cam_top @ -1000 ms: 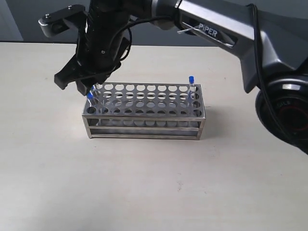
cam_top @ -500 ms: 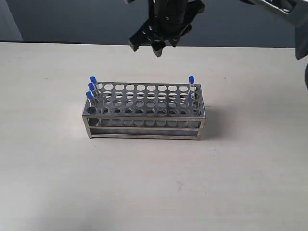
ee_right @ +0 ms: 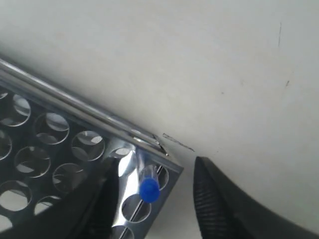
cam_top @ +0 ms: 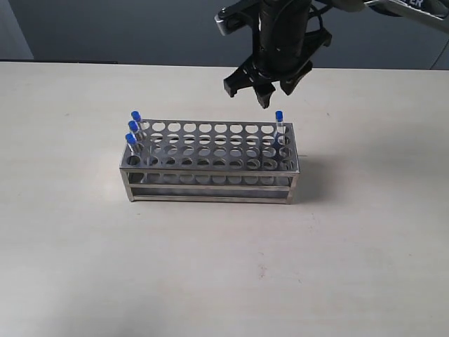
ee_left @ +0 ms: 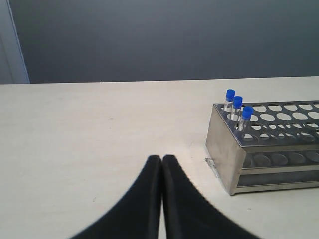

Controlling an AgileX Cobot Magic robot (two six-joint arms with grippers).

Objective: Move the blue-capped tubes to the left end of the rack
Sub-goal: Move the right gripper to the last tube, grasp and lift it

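Observation:
The shiny metal rack [cam_top: 210, 163] stands mid-table. Three blue-capped tubes [cam_top: 132, 128] sit in its left-end holes, seen too in the left wrist view as blue-capped tubes [ee_left: 237, 108] in the rack [ee_left: 269, 149]. A fourth blue-capped tube [cam_top: 278, 124] stands in the back right corner hole. My right gripper [cam_top: 262, 93] hangs open just above and behind that tube; in the right wrist view the tube [ee_right: 148, 185] lies between the spread fingers of the right gripper [ee_right: 152, 174] over the rack [ee_right: 60, 144]. My left gripper [ee_left: 162, 159] is shut and empty, left of the rack.
The beige table [cam_top: 210, 267] stretches around the rack. A dark wall runs behind the table's far edge [cam_top: 105, 62]. The right arm's body [cam_top: 280, 28] reaches in from the top right.
The right gripper left the rack's left end, where a third tube now stands, swung right above the rack, and has come down over the tube at the right end.

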